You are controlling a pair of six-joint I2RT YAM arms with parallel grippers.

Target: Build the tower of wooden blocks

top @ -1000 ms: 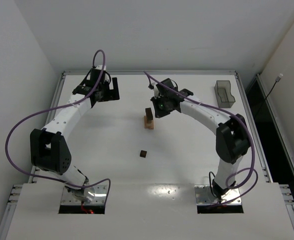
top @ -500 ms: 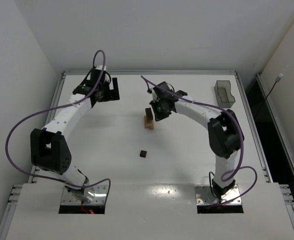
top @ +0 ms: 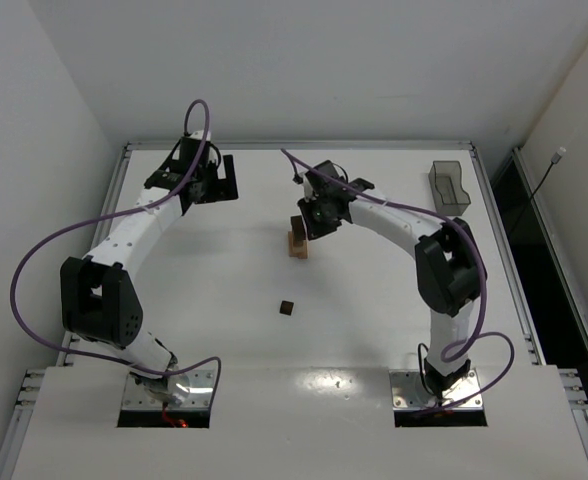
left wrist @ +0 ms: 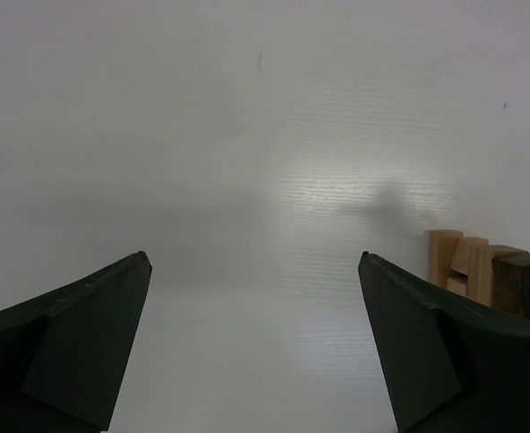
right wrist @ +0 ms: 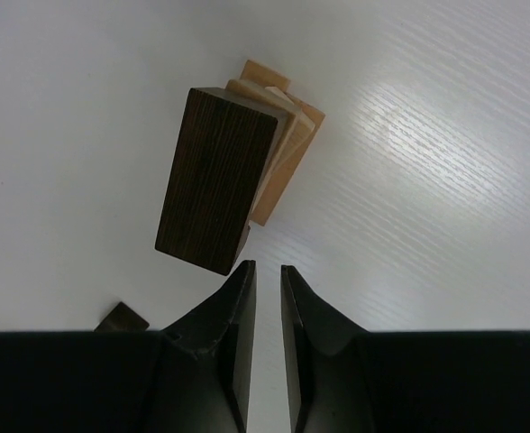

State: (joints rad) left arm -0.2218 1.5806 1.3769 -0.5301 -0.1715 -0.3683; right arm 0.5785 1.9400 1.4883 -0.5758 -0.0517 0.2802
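Wood block tower (top: 297,243) stands mid-table toward the far edge, dark block (right wrist: 215,180) on top; right gripper (right wrist: 267,268) hangs just beside it, fingers almost pressed together and empty, likely closing in on the tower; left gripper (left wrist: 256,298) is spread wide near the far-left corner, seemingly parked out of the way.

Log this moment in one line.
left gripper open, empty | right gripper nearly shut, empty, beside wood block tower | dark top block on tan stack | loose dark cube on table
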